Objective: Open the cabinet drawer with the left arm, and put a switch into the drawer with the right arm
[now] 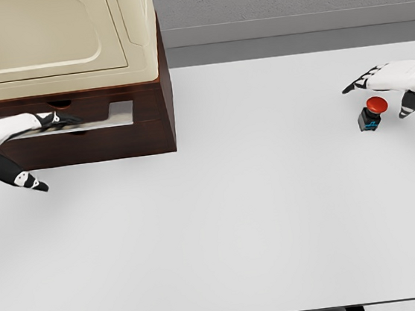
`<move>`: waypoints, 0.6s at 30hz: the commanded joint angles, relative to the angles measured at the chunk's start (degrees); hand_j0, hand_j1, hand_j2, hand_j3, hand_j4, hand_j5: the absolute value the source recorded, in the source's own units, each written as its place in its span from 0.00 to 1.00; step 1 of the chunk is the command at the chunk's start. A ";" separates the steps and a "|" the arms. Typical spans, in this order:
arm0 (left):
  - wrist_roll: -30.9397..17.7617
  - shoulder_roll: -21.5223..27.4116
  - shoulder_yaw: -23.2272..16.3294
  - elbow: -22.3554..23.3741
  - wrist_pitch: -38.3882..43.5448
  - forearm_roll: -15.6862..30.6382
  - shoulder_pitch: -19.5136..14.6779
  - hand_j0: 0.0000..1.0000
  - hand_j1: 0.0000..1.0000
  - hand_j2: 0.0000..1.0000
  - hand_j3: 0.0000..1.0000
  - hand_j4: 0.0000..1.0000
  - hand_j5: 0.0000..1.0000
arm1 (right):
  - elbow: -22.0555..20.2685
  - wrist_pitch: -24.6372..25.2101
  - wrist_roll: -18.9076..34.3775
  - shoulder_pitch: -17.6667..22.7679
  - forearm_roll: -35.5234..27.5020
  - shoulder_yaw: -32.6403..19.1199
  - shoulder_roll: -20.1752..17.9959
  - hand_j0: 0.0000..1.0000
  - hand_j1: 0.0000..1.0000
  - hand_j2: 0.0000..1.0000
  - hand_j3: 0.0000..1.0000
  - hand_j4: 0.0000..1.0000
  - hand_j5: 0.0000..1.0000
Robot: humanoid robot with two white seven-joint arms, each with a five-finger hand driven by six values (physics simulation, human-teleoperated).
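A dark brown cabinet [150,109] with a cream top stands at the back left of the white table. Its drawer [109,115] shows a grey metal strip along the front. My left hand [37,137] comes in from the left edge; its fingers [57,118] reach onto the drawer front near the handle while the thumb [23,179] hangs below, apart from it. The switch [371,113], a small black box with a red button on top, stands upright at the far right. My right hand [387,86] hovers just over it, fingers spread, with nothing in its grasp.
The white table [229,213] stretches wide between cabinet and switch. A grey wall runs behind the table's back edge. Two dark legs show under the front edge.
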 commanded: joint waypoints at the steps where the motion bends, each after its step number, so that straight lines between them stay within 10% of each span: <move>1: -0.27 0.47 -0.42 0.08 -0.24 -0.47 0.00 0.99 0.99 0.99 0.99 0.99 0.99 | -0.06 0.14 -0.02 0.00 -0.36 -0.09 -0.20 1.00 1.00 1.00 1.00 1.00 1.00; 18: -5.19 5.39 -1.91 0.08 -6.74 2.08 0.35 0.99 0.99 0.99 0.99 0.99 0.99 | -1.82 0.14 -0.02 0.53 -0.63 -0.27 -0.29 1.00 1.00 1.00 1.00 1.00 1.00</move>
